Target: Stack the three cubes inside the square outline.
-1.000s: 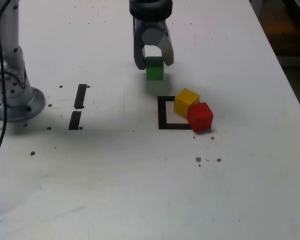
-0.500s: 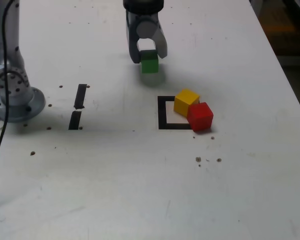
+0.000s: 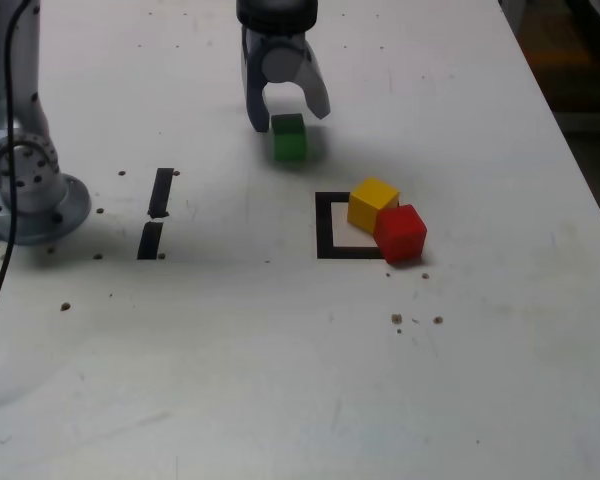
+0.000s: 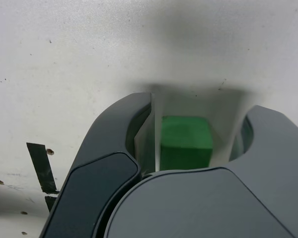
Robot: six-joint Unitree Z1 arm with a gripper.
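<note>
The green cube [image 3: 289, 138] rests on the white table, up and to the left of the square outline [image 3: 325, 226] in the exterior view. My gripper [image 3: 288, 116] hangs just over it, open, fingers spread to either side. In the wrist view the green cube [image 4: 185, 141] sits between the dark jaws of the gripper [image 4: 198, 104] with a gap on each side. The yellow cube [image 3: 372, 202] lies over the outline's right side. The red cube [image 3: 400, 232] leans against it at the outline's near right corner.
The arm's grey base [image 3: 25, 175] stands at the exterior view's left. Two short black tape strips [image 3: 161, 192] [image 3: 150, 240] lie beside it; one strip [image 4: 42, 166] shows in the wrist view. Small dark specks [image 3: 397, 319] dot the table. The table's edge runs down the right.
The gripper carried the green cube a little left and farther from the outline, then its jaws opened. The cube now sits free on the table. Yellow and red cubes are unmoved.
</note>
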